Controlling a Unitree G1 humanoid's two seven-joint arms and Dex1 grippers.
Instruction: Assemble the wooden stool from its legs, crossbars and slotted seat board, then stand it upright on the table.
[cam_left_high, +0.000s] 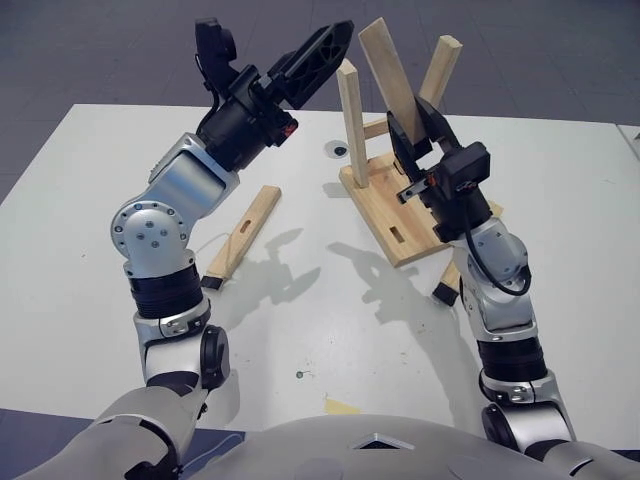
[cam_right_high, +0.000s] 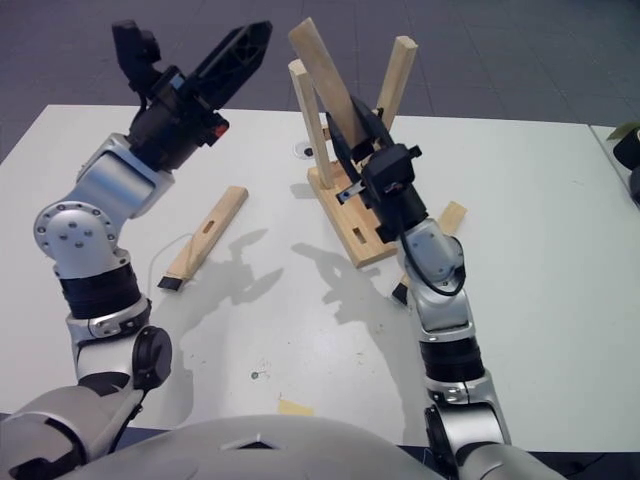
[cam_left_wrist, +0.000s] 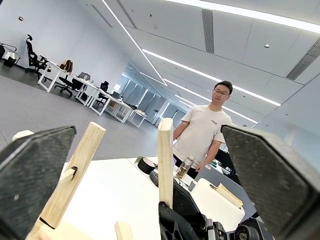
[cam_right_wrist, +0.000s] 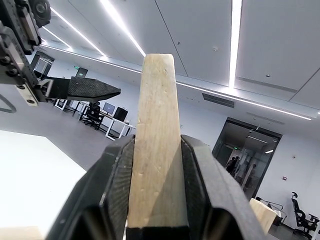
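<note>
Left end effector (cam_left_high: 338, 35) raised, fingers apart — right end effector (cam_left_high: 418, 117) clamped.

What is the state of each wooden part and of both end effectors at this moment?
Left end effector, open, empty, raised.
Right end effector, shut on the held leg.
Held leg, tilted, lower end between the fingers.
Seat board, lying on the table.
Near leg, standing on the seat board.
Far leg, standing, leaning.
Loose leg, lying flat, apart from the board.
Last leg, lying flat, partly hidden.
</note>
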